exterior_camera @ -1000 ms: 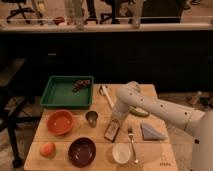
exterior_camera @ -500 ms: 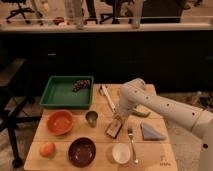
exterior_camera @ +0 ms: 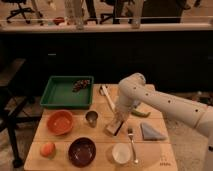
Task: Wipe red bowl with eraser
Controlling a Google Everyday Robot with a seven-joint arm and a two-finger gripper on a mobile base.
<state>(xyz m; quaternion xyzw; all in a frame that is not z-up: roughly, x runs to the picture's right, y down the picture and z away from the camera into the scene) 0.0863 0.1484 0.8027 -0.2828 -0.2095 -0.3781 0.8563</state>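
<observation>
One red bowl (exterior_camera: 60,122) is sitting at the left of the table (exterior_camera: 100,141), well apart from the eraser (exterior_camera: 113,129), which is held up above mid-table. The gripper (exterior_camera: 117,120) is gripping the eraser's top.

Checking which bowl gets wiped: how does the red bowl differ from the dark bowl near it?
The red bowl is orange-red, the dark bowl maroon-brown. The red bowl sits by the green tray, the dark bowl farther forward. The red bowl looks about as wide as the dark bowl. Both are round, upright. The gripper is at the eraser, right of both.
</observation>
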